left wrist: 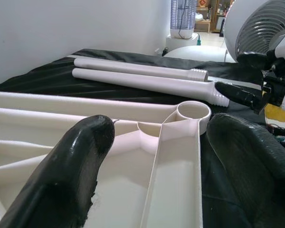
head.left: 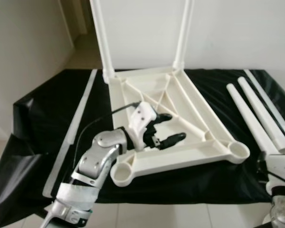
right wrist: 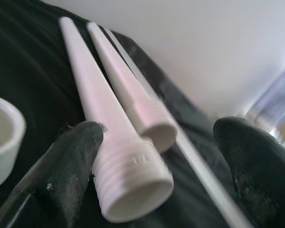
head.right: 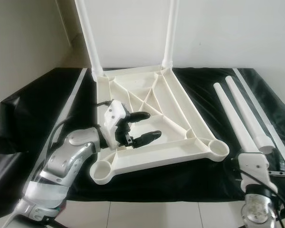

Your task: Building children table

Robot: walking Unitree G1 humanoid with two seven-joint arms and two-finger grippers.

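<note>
The white plastic table top point(head.left: 199, 118) lies upside down on a black cloth. Two white legs point(head.left: 100, 33) point(head.left: 183, 33) stand upright in its far corners. The near corner sockets point(head.left: 125, 172) point(head.left: 238, 151) hold nothing. Two loose legs point(head.left: 254, 118) point(head.left: 265, 111) lie side by side to the right. My left gripper point(head.left: 175, 126) hovers open over the near left ribs of the top. At the near right, my right gripper point(right wrist: 156, 161) is open, with the threaded end of one loose leg point(right wrist: 133, 175) between its fingers, not clamped.
A long white strip point(head.left: 73, 128) lies along the left of the cloth and another point(head.left: 270, 102) beyond the loose legs on the right. A white wall rises behind the table. A fan point(left wrist: 261, 23) stands off to the right side.
</note>
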